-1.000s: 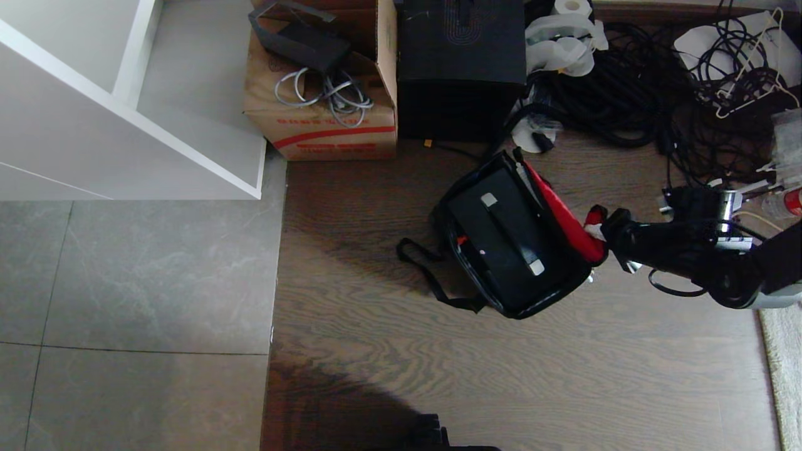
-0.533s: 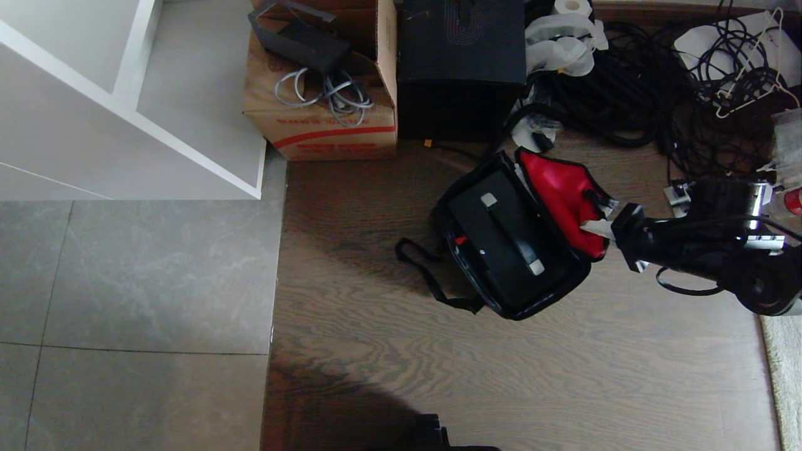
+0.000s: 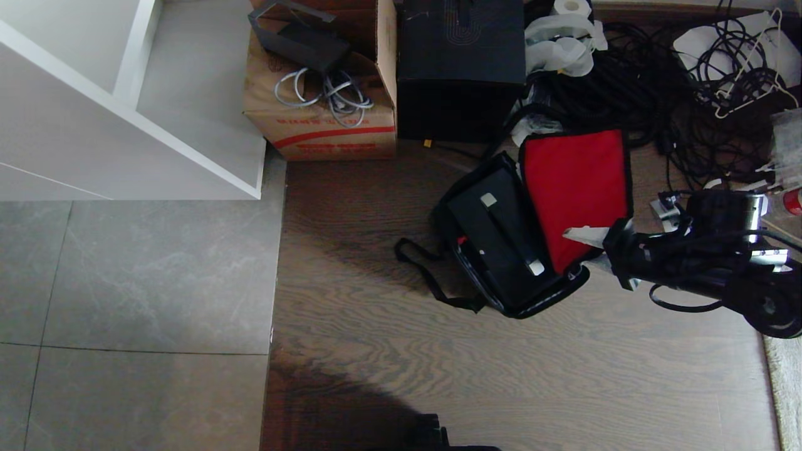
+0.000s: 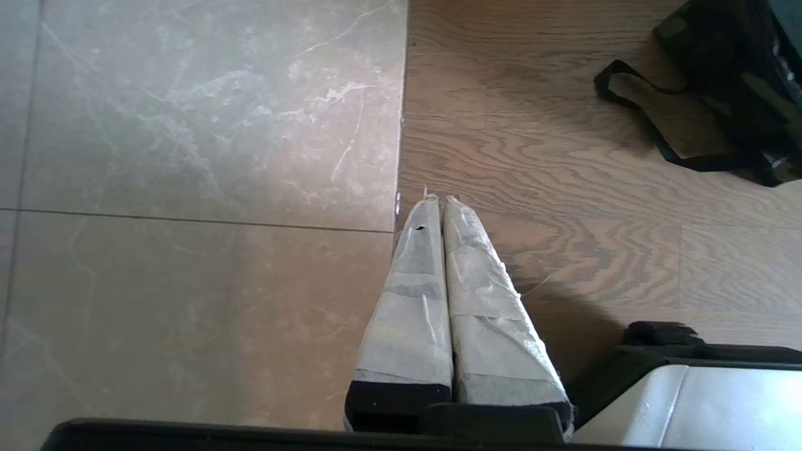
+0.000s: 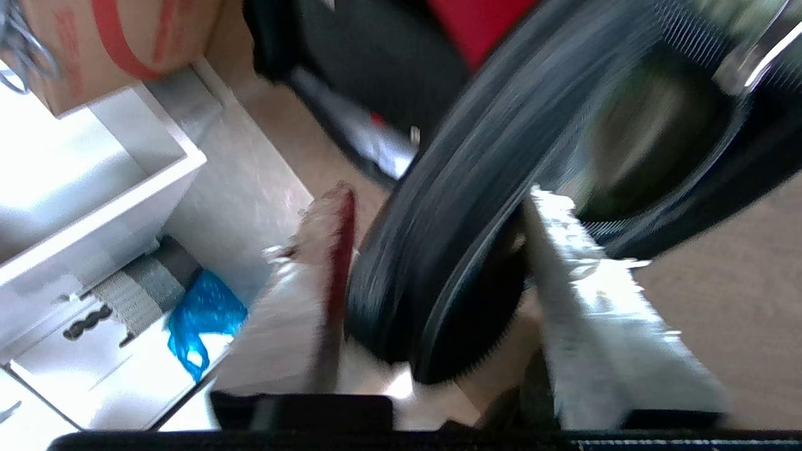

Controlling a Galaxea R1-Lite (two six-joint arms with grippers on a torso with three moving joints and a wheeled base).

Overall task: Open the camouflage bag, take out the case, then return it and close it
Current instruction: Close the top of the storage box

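The camouflage bag (image 3: 501,250) lies open on the wooden floor, its red-lined lid (image 3: 575,188) thrown back flat on the side away from the tiled floor, and the case (image 3: 501,235) sits inside the bag with its strap handle uppermost between two silver brackets. The case looks rigid and fairly solid, so I'd judge it lifts as one stiff piece; the strap handle (image 3: 509,235) down its middle seems the natural hold, though it lies flat and would need hooking under. The bag itself is soft and would likely drag along if the case fits snugly. The right gripper (image 3: 595,241) hangs at the bag's lid edge, its taped fingers (image 5: 589,294) spread apart to either side of the bag's dark rim and not clamped on it. The left gripper (image 4: 438,207), fingers pressed together and empty, hangs over the floor seam well apart from the bag. Beyond the bag stand a taller black box (image 3: 460,69) and a cardboard carton (image 3: 326,119); a tangle of black cables (image 3: 626,94) crowds the lid side, and the bag's black strap (image 3: 426,272) trails toward the tiles.
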